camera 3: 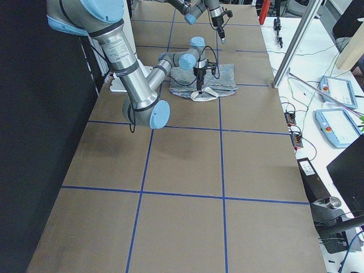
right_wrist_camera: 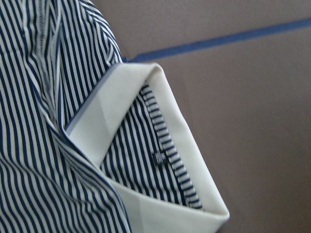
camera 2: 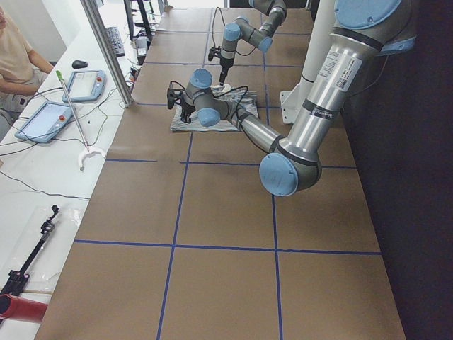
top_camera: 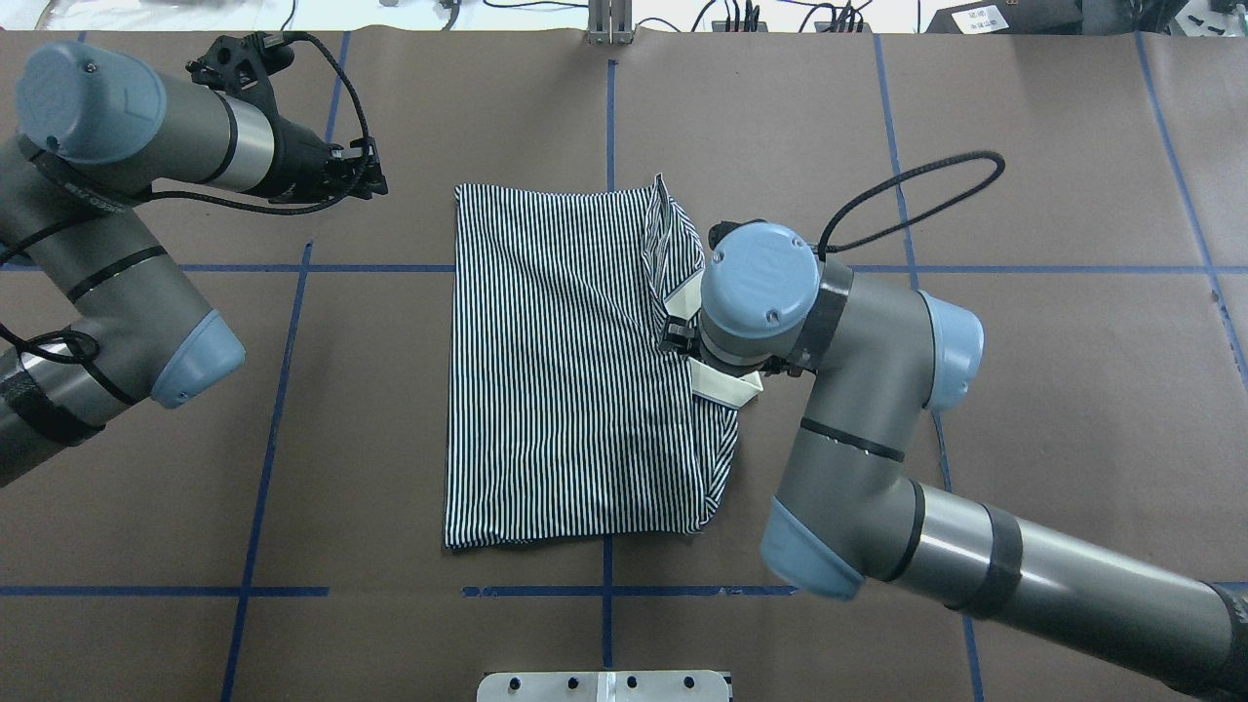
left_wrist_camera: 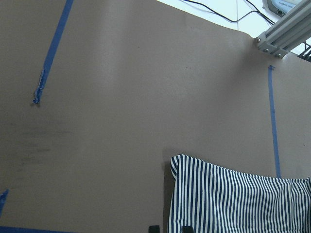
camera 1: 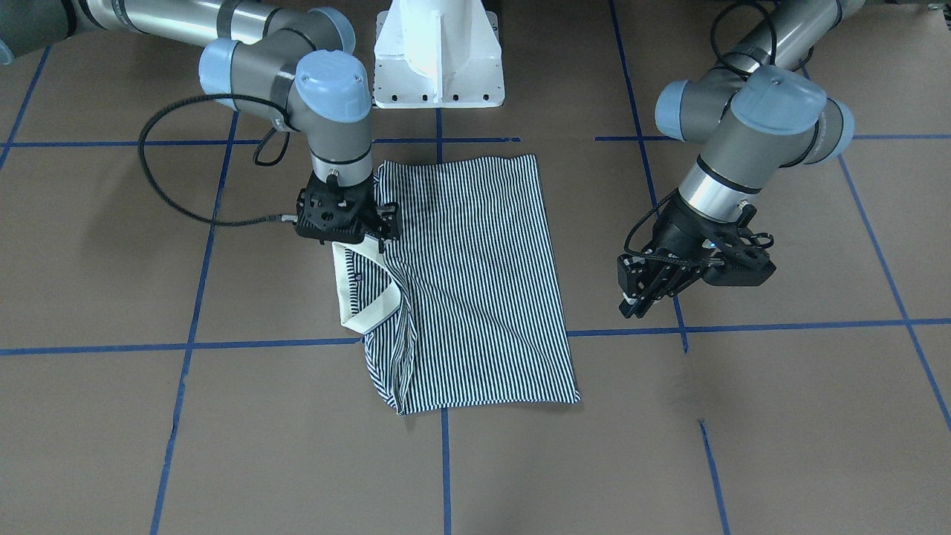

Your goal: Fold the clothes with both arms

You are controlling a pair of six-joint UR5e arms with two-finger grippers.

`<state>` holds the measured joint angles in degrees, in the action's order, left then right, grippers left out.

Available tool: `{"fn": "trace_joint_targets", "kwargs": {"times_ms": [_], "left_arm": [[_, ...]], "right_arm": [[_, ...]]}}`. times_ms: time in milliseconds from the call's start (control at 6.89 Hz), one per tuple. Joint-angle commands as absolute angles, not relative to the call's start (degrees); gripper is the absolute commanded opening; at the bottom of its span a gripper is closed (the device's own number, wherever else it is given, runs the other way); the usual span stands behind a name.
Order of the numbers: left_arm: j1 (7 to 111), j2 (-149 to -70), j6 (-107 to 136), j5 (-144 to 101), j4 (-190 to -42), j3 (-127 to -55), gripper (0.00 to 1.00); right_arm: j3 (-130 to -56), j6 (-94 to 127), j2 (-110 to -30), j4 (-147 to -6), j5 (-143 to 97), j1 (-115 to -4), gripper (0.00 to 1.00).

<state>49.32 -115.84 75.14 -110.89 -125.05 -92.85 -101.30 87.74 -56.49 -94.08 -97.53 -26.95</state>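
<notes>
Apparently, right end effector point(camera 1: 355, 241) hovers over shirt point(camera 1: 475, 282) collar point(camera 1: 365, 316).

A brown table point(camera 1: 780, 446) fills the room, its matte top divided into large squares by blue tape lines point(camera 1: 446, 475) and evenly lit, with only soft shadows. Along one long side of the table stands a black backdrop point(camera 2: 417, 212). Along the opposite side runs a white bench point(camera 2: 42, 191), and an aluminium post point(camera 2: 106, 49) rises at the table's edge. On the bench lie blue-framed tablets point(camera 2: 39, 120) and a keyboard point(camera 2: 113, 39) — a person point(camera 2: 14, 64) sits beyond.
</notes>
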Motion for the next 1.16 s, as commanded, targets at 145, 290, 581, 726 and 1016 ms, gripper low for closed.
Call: {"fn": "trace_joint_targets", "kwargs": {"times_ms": [145, 290, 581, 726, 1016], "left_arm": [[49.31, -115.84, 75.15, -110.83, -124.8, -93.08, 0.28], [49.31, -115.84, 75.15, -110.83, -124.8, -93.08, 0.28], [49.31, -115.84, 75.23, -110.83, -124.8, -93.08, 0.28], [49.31, -115.84, 75.23, -110.83, -124.8, -93.08, 0.28], [49.31, -115.84, 75.5, -110.83, -124.8, -93.16, 0.28]], "right_arm": [[-106.7, 120.97, -59.85, -93.6, -91.58, -19.09, 0.85], [-106.44, 124.16, -59.94, -93.6, -91.06, -17.42, 0.86], [-106.0, 125.15, -60.03, -93.6, -91.06, -15.83, 0.87], [-105.74, 125.07, -60.12, -93.6, -91.05, -15.73, 0.87], [-103.55, 125.07, -59.94, -92.82, -91.14, -15.38, 0.85]]}}
